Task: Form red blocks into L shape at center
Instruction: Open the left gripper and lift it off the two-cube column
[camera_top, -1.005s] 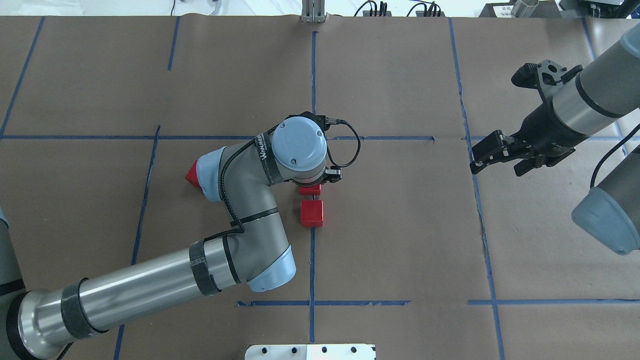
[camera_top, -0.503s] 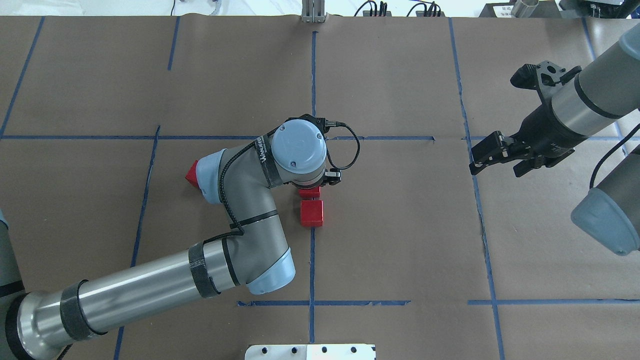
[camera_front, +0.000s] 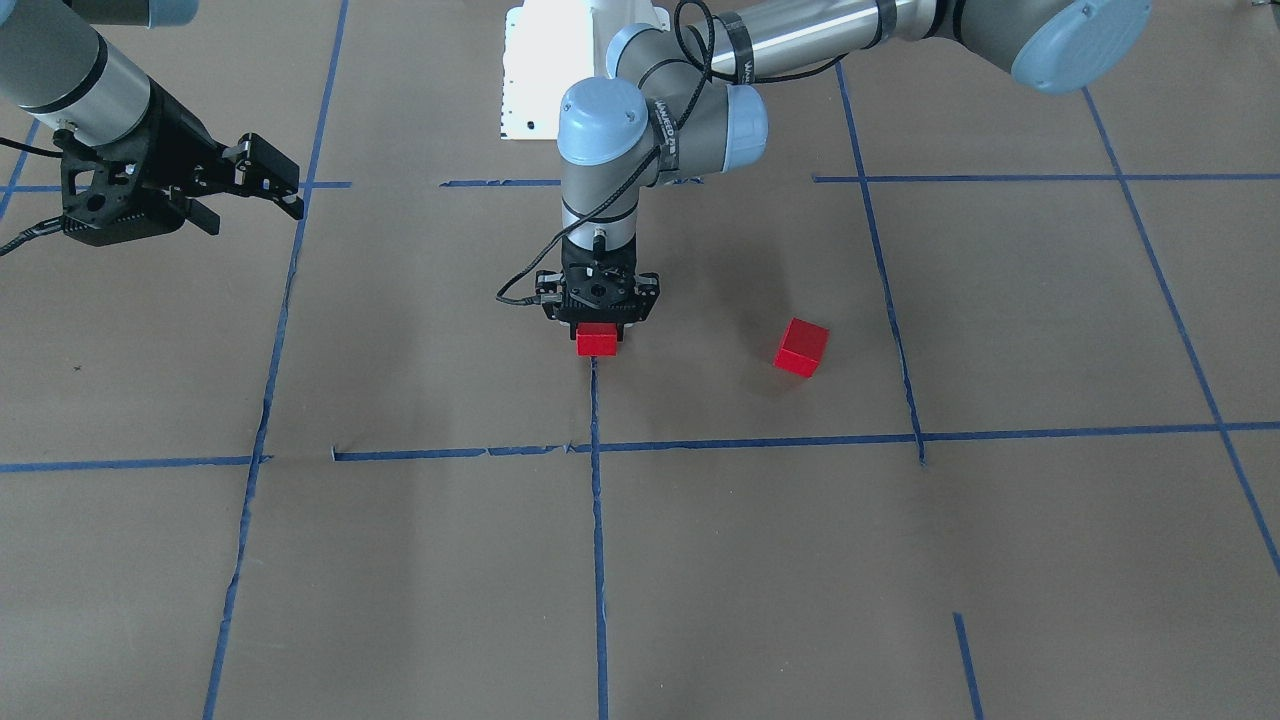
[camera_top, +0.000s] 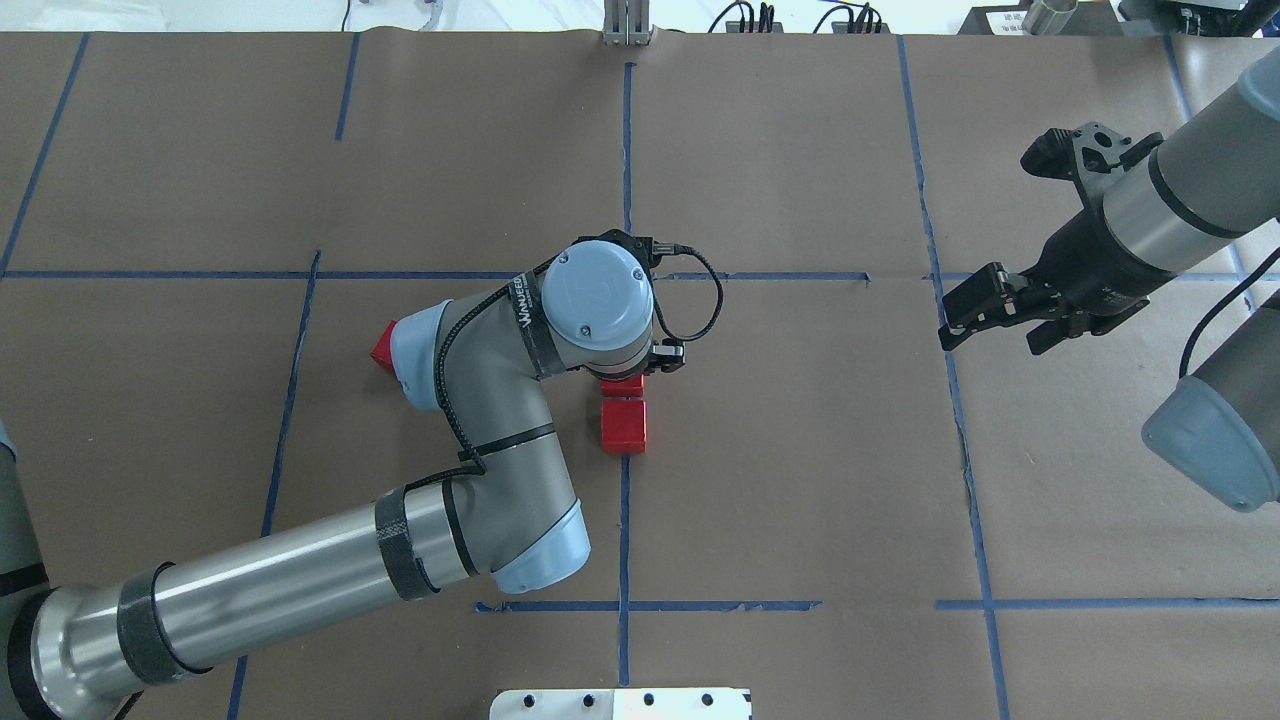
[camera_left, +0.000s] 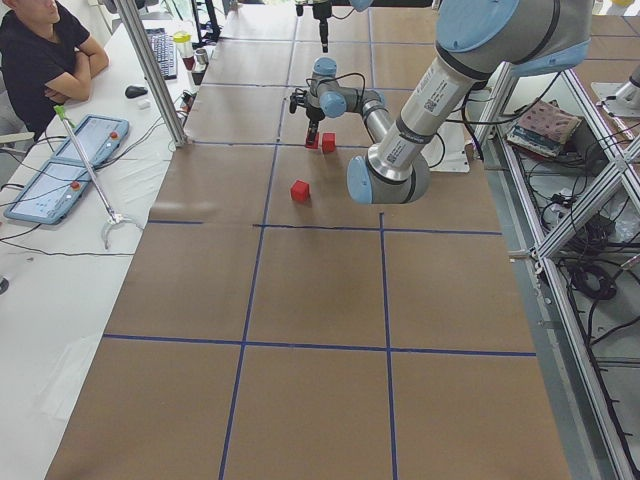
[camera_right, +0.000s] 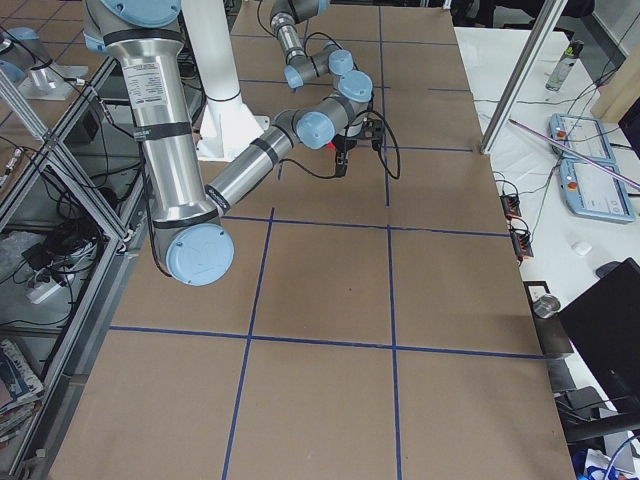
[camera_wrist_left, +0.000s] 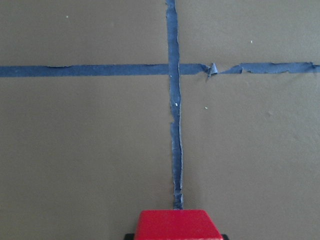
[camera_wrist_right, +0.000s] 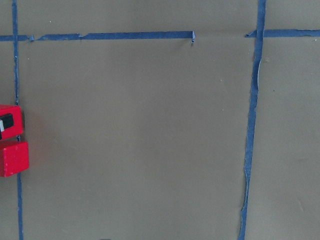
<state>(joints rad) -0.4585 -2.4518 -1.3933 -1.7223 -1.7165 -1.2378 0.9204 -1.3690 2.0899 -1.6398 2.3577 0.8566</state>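
My left gripper (camera_front: 597, 330) points straight down at the centre and is shut on a red block (camera_top: 622, 385), which fills the bottom edge of the left wrist view (camera_wrist_left: 179, 225) over the middle blue tape line (camera_wrist_left: 172, 125). A second red block (camera_top: 623, 425) rests on that line just robot-side of the held one, with a thin gap between them; both show at the right wrist view's left edge (camera_wrist_right: 14, 158). A third red block (camera_front: 801, 347) lies apart toward my left, half hidden by the elbow from overhead (camera_top: 382, 346). My right gripper (camera_top: 990, 340) hovers open and empty far right.
The white base plate (camera_top: 620, 703) sits at the near table edge. Cables (camera_top: 750, 18) lie along the far edge. A person (camera_left: 40, 50) sits at a side table beyond the far edge, toward my right. Brown paper with a blue tape grid (camera_top: 760, 276) covers the table.
My left gripper has shifted slightly toward the robot with its block, closing the gap to the resting block. The right arm has barely moved.
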